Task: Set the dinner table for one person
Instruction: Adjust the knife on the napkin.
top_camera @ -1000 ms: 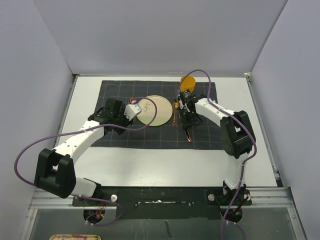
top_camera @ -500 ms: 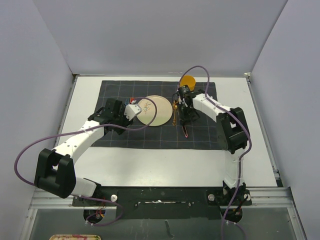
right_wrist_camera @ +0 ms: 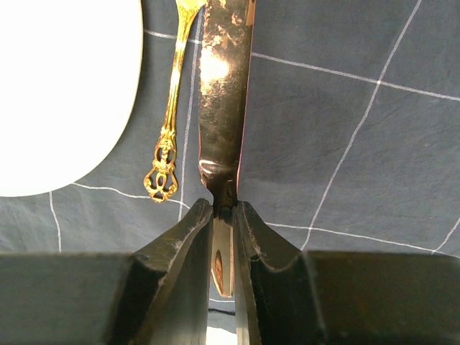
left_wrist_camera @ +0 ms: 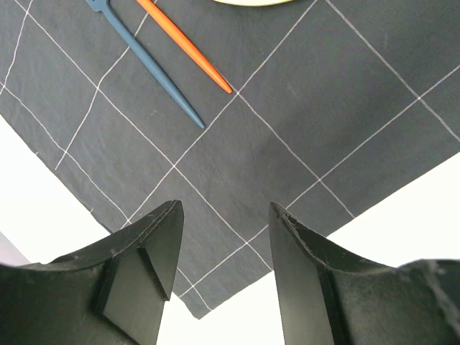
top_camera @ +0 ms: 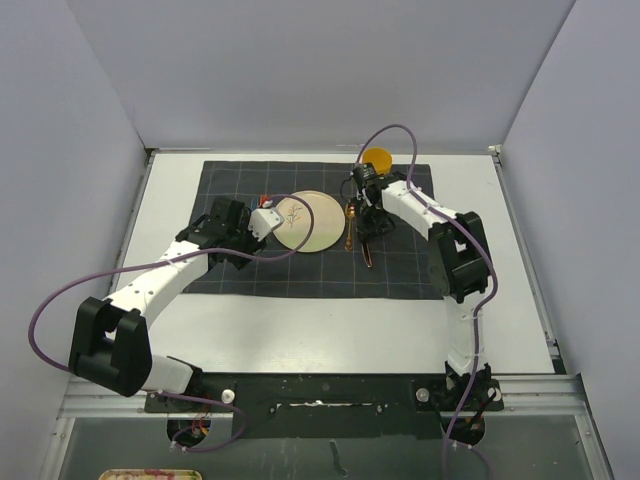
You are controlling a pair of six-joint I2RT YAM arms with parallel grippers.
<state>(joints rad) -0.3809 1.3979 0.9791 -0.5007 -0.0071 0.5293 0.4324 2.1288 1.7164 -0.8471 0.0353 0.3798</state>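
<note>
Here the right gripper [right_wrist_camera: 224,208] is nearly closed, its two dark fingers pinching a copper-coloured table knife [right_wrist_camera: 224,93] where the blade narrows into the handle; the blade runs straight out ahead of the fingertips, and the handle passes back between them. Whether the knife is resting on the cloth or held just above it I cannot tell. Just beside the blade and roughly parallel to it lies a gold utensil with an ornate handle [right_wrist_camera: 169,136], and beyond that utensil is the white plate [right_wrist_camera: 65,93], so the utensil lies between plate and knife. All of this is over the dark grey cloth with a thin light grid [right_wrist_camera: 345,158]. The left gripper [left_wrist_camera: 224,215] is about half open with nothing between its fingers, hanging over the cloth on the plate's other side; ahead of it lie a blue utensil [left_wrist_camera: 147,65] and an orange utensil [left_wrist_camera: 188,49], close together with their handles pointing toward the gripper. A yellow cup [top_camera: 377,158] stands at the cloth's far edge, behind the right wrist. The dinner table [top_camera: 330,330] lies under the cloth, its white top showing on every side, with the metal rail along the near edge by the arm bases.
</note>
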